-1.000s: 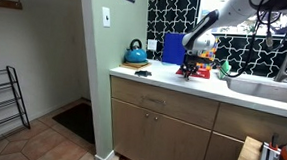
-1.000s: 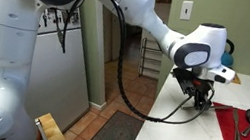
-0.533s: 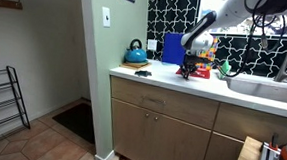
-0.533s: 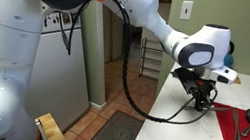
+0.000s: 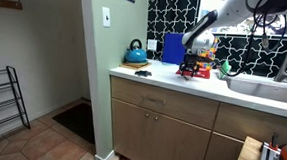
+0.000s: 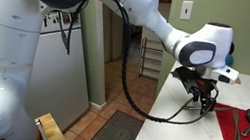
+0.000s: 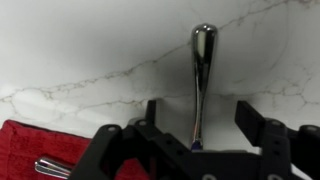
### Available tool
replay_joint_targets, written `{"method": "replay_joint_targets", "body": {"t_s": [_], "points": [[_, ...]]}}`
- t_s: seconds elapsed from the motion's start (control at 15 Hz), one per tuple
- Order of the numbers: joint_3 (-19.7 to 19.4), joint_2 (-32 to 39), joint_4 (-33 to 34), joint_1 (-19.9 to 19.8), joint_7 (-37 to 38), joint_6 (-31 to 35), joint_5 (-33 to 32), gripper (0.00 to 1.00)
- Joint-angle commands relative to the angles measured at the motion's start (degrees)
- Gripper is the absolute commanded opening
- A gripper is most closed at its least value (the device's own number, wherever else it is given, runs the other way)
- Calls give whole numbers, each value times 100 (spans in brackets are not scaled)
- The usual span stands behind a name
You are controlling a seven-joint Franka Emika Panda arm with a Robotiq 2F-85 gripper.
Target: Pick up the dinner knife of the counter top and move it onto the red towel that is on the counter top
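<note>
In the wrist view the dinner knife (image 7: 201,75) lies on the white marbled counter top (image 7: 80,40), its shiny handle pointing away from me. It runs between the two dark fingers (image 7: 252,115) of my gripper (image 7: 200,118), which stand wide apart and open, with neither touching it. Its near end is hidden under the gripper body. The red towel (image 7: 28,148) shows at the lower left with another shiny utensil (image 7: 50,168) on it. In both exterior views the gripper (image 6: 200,93) hangs low over the counter beside the red towel (image 6: 242,130).
A blue board (image 5: 172,48), a blue kettle (image 5: 136,55) and a small dark object (image 5: 143,72) stand on the counter top (image 5: 163,81). Colourful items (image 5: 218,66) sit behind the gripper. A sink (image 5: 268,88) lies further along.
The gripper's fingers have spread apart over the knife. The arm has barely moved.
</note>
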Motion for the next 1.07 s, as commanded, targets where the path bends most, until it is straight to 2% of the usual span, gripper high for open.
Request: {"method": "replay_joint_targets", "body": {"t_s": [0.0,0.27,0.4,0.47,1.0], "points": [[9,-251,-101,-52,-76,-448,53,100],[-44,-416,-140,-38,98,-705,75,100],[-24,-519,-227,-64,81,-595,231,100],[-43,-319,-6,-18,58,-584,44,100],[-46,-391,-51,-29,63,-584,116,100]]}}
